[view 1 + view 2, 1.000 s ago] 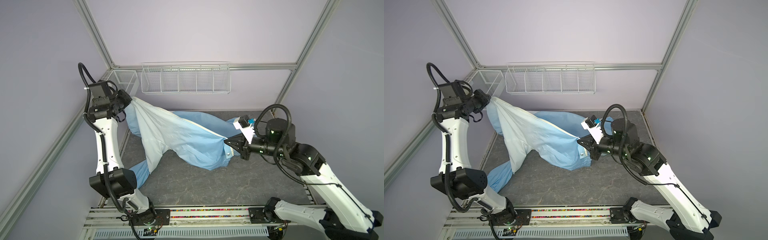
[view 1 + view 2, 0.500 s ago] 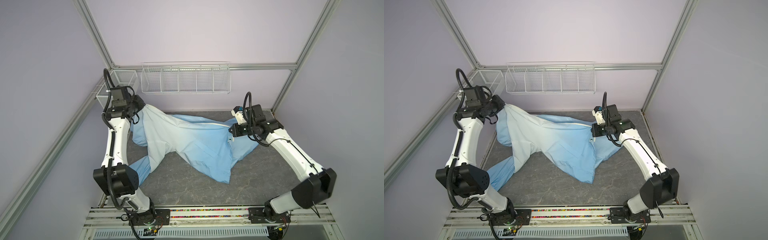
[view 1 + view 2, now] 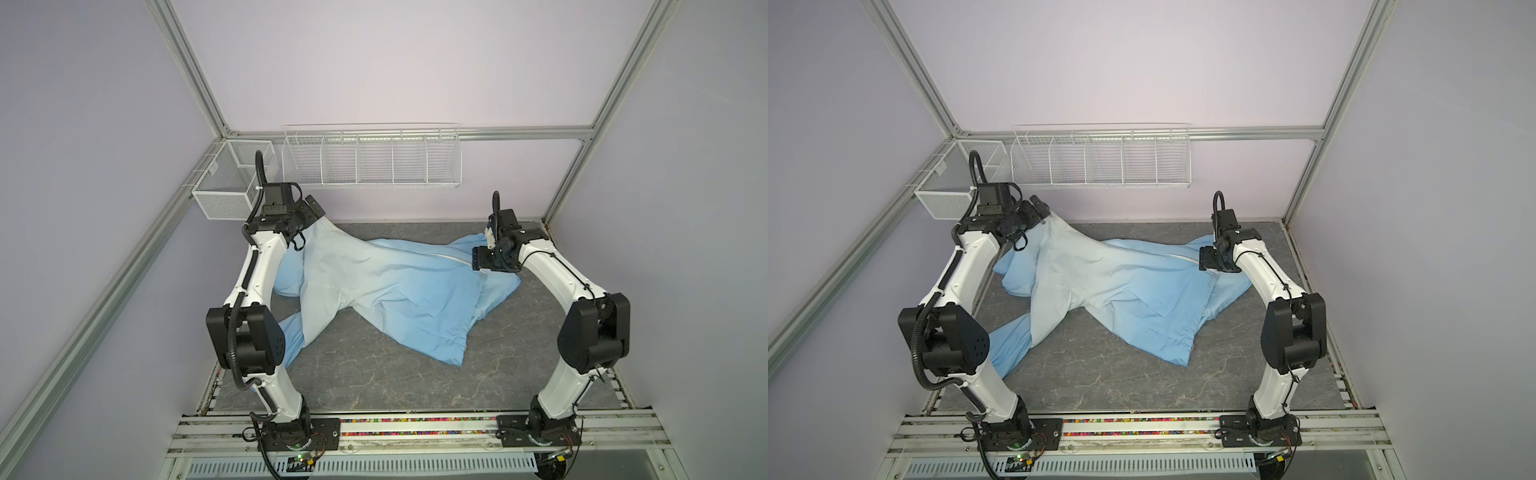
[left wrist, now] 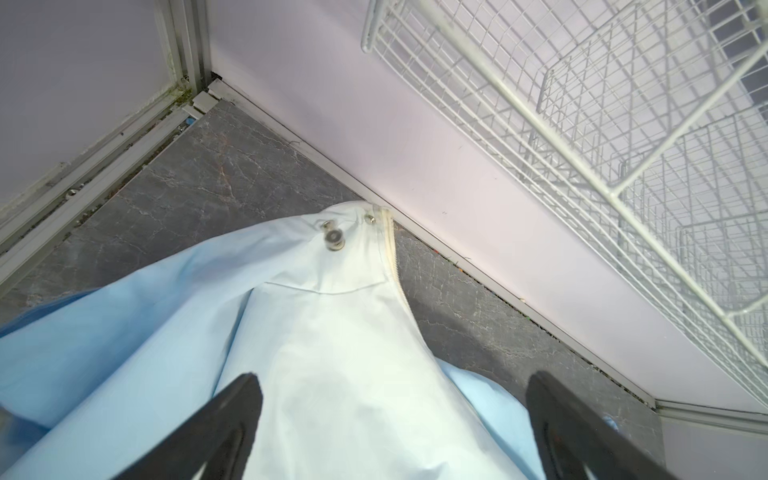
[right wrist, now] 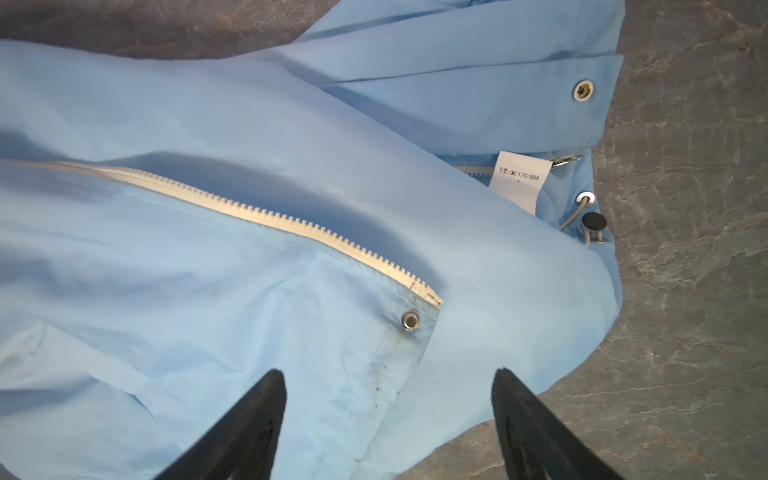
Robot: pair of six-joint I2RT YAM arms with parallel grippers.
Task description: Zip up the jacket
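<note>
Showed jacket [image 3: 386,286] sprawled across bench [image 3: 374,374], zipper [image 5: 266,216] undone. Saw left gripper [image 4: 392,378] and right gripper [image 5: 388,371] gaping, holding nothing. Risked zipper edge sinking under slack folds once unheld cloth slumped.

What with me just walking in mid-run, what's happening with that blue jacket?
Two robot arms are working on the jacket, which lies spread on the grey table. Neither grips it: the left gripper is open at the whitish end by the back wall, and the right gripper is open over the blue end. The zipper is not joined; one row of its teeth lies bare there.
</note>
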